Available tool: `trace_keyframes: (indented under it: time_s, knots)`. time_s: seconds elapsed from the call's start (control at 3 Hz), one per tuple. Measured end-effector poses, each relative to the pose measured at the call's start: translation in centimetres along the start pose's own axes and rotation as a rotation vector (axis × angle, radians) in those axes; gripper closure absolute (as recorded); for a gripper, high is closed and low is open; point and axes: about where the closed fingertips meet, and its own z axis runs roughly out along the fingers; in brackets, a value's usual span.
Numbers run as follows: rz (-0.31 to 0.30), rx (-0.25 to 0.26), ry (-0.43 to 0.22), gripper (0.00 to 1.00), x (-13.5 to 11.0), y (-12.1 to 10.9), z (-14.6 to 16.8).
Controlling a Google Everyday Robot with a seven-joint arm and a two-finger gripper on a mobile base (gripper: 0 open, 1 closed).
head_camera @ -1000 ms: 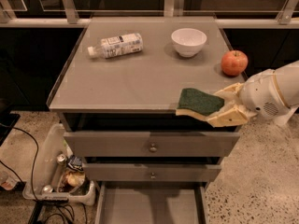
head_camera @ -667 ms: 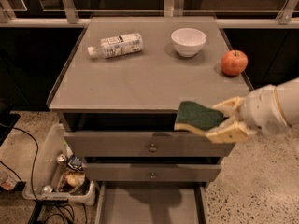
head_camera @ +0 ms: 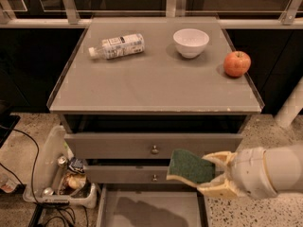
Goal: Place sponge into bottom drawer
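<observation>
The sponge (head_camera: 189, 167) has been lowered from desk (head_camera: 156, 79) level to just above the open bottom drawer (head_camera: 151, 209); it is clamped in the hand (head_camera: 204, 174); only lowering and release are judged left.

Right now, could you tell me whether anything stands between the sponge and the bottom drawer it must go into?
Nothing visible does. The gripper holds the sponge in front of the middle drawer, just above the open bottom drawer, with only air between them.
</observation>
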Motion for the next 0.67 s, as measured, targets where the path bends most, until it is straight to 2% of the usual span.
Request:
trace_keyframes:
  time_s: [0.33, 0.67]
  knots:
    - [0.000, 0.014, 0.022, 1.00, 3.2, 0.2, 5.1]
    - [0.044, 0.048, 0.067, 1.00, 6.5, -1.4, 9.5]
